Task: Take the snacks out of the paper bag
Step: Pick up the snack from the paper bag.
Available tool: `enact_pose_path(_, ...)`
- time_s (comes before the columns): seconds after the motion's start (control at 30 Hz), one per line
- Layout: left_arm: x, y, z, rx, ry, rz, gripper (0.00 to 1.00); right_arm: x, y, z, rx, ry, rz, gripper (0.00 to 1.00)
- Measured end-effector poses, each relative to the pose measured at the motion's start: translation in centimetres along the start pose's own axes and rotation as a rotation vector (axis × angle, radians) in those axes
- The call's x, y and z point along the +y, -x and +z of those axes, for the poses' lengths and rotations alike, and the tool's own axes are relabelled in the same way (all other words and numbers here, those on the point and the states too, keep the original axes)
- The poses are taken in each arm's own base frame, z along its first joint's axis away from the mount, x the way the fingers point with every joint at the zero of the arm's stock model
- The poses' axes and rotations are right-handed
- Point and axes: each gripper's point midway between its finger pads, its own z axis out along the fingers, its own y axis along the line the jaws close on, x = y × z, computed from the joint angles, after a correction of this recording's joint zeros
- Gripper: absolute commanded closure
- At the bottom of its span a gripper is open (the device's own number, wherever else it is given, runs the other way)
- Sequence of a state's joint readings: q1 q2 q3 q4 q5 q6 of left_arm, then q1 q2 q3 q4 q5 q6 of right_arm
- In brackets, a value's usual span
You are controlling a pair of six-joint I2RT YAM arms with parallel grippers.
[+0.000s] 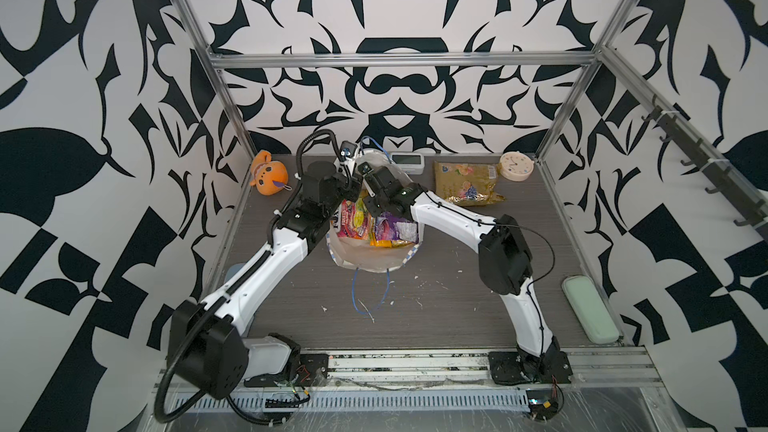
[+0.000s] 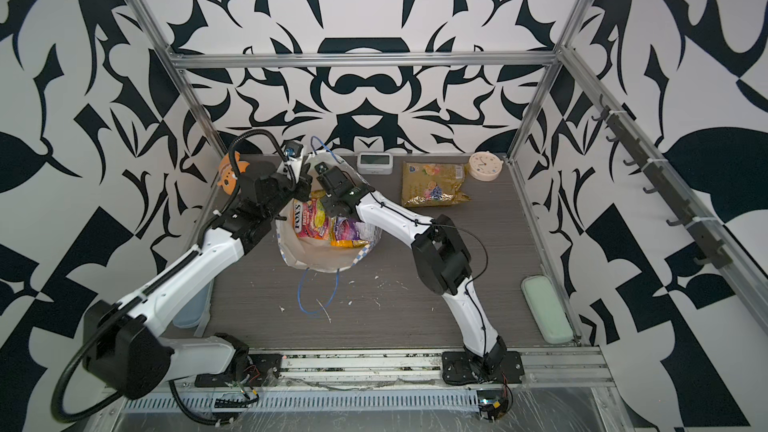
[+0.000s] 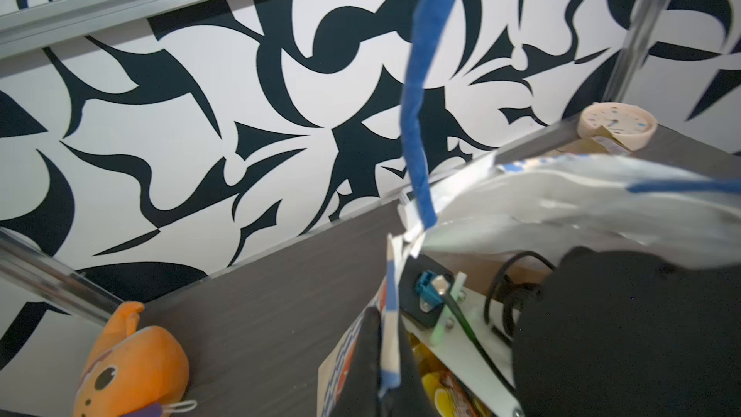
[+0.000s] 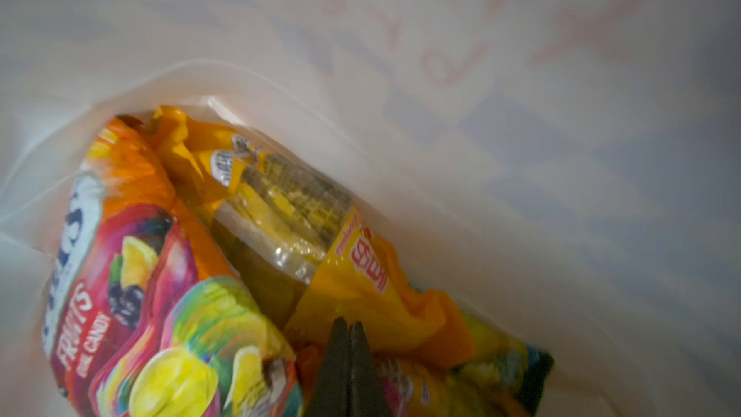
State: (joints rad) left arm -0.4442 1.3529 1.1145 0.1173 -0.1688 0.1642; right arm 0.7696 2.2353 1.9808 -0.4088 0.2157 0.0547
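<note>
The paper bag (image 1: 365, 257) sits mid-desk (image 1: 436, 305), its mouth open toward the top cameras. In both top views the snacks (image 1: 376, 226) crowd inside it, while the large gold packet (image 1: 465, 182) lies out on the desk beside the round clock (image 1: 516, 166). Both arms meet over the bag's far rim, but neither top view shows the fingers.

The wrist views do. The left fingers (image 3: 367, 363) are clenched on the bag's checkered rim, below a blue cord handle (image 3: 417, 114), with the orange plush toy (image 3: 132, 367) off to one side. The right fingers (image 4: 341, 375) are deep inside the bag, pressed together with nothing seen between them. Their tips are against an orange-yellow packet (image 4: 361, 286), next to the red FOX'S packet (image 4: 120, 274).
</note>
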Motion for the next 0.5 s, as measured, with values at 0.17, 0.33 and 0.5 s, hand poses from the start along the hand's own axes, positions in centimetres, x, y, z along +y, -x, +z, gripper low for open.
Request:
enact_pose_path(0.17,0.3,0.1,1.8,-0.019,-0.003,-0.006,1.00,-1.1,1.9,1.6,-0.017,0.013,-0.002,1.00)
enact_pose_path(0.33,-0.8,0.2,-1.1,-0.064,-0.035,-0.018,1.00,-0.3,1.0,-2.3,0.009,0.093,0.033,0.77)
enact_pose_path(0.5,-2.4,-1.0,-4.8,-0.077,-0.091,-0.036,1.00,1.0,-2.6,-6.4,0.053,0.186,0.119,0.64)
